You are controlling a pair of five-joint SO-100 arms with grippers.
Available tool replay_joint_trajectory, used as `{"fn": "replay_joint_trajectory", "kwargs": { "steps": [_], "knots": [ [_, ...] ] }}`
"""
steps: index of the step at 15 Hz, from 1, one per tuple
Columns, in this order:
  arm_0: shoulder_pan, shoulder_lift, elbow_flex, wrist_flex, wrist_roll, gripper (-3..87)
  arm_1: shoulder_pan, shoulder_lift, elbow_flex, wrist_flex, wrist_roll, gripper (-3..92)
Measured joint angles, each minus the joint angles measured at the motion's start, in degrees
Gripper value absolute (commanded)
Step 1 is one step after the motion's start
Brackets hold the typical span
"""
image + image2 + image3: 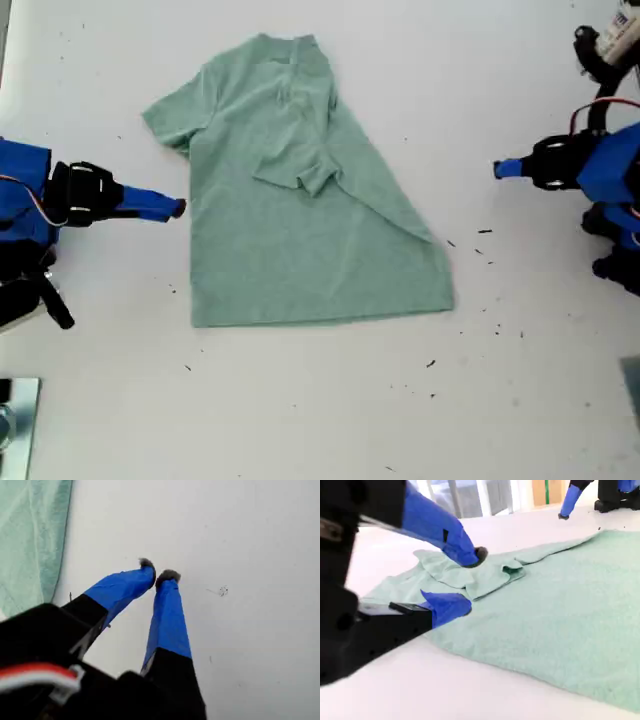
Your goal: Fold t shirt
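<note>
The shirt (300,215) lay on the desk (320,420), one side folded in, my first gripper (160,575) pinched empty beside it, my second gripper (465,580) spread at its edge, seemingly to grab.

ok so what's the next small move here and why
Probably ease my second hand, open beside the t shirt, up toward the unfolded sleeve at the exterior view's left. The other sleeve already lies folded across the middle.
</note>
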Motion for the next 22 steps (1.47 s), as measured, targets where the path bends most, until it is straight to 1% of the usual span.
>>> {"fn": "replay_joint_trajectory", "kwargs": {
  "steps": [1, 2, 3, 4, 6, 10, 13, 14, 15, 16, 17, 18, 20, 22],
  "knots": [
    [0.0, 0.0, 0.0, 0.0, 0.0, -0.1, -0.1, 0.0, 0.0, 0.2, 0.4, 2.5],
    [0.0, 0.0, 0.1, 0.0, 0.0, -0.1, -5.2, 0.0, 0.0, 0.7, 6.9, 2.5],
    [0.0, 0.0, 0.1, 0.0, 0.0, -0.1, -5.4, 0.0, 0.0, 1.0, 18.0, 2.5],
    [0.0, 0.0, 0.2, 0.0, 0.0, -0.1, -6.5, 0.1, 0.0, 1.0, 23.9, 2.5],
    [0.0, 0.0, 0.2, 0.0, 0.0, -0.1, -6.7, 0.1, 0.0, 1.1, 25.3, 2.5],
    [0.9, 0.0, 0.2, 0.0, 0.0, 0.9, -6.9, 0.1, 0.0, 1.1, 25.7, 2.5],
    [1.2, 0.0, -0.7, -0.1, -0.3, -0.2, -6.9, 0.1, 0.0, 1.1, 25.7, 2.5],
    [1.2, -0.5, -2.7, 0.1, -1.4, -0.2, -6.9, 0.1, 0.0, 1.1, 25.7, 2.5],
    [1.3, -2.0, -5.3, 0.8, -4.9, -0.2, -6.9, 0.1, 0.0, 1.1, 25.7, 2.5],
    [1.3, -7.1, -10.0, 1.6, -6.5, -0.2, -6.9, 0.1, 0.0, 1.1, 25.7, 2.5],
    [1.5, -14.4, -17.1, 3.1, -6.9, -0.2, -7.3, 0.1, 0.0, 1.1, 25.7, 2.5],
    [1.7, -24.2, -26.4, 5.9, -6.6, -0.2, -7.6, 0.1, 0.0, 1.1, 25.7, 2.5],
    [-0.4, -39.3, -46.2, 13.3, -2.2, -0.1, -7.6, 0.1, 0.0, 1.1, 25.7, 2.5],
    [-9.6, -52.6, -67.2, 27.4, 5.6, -0.1, -9.0, 0.1, 0.0, 1.1, 25.7, 2.5]
  ]
}}
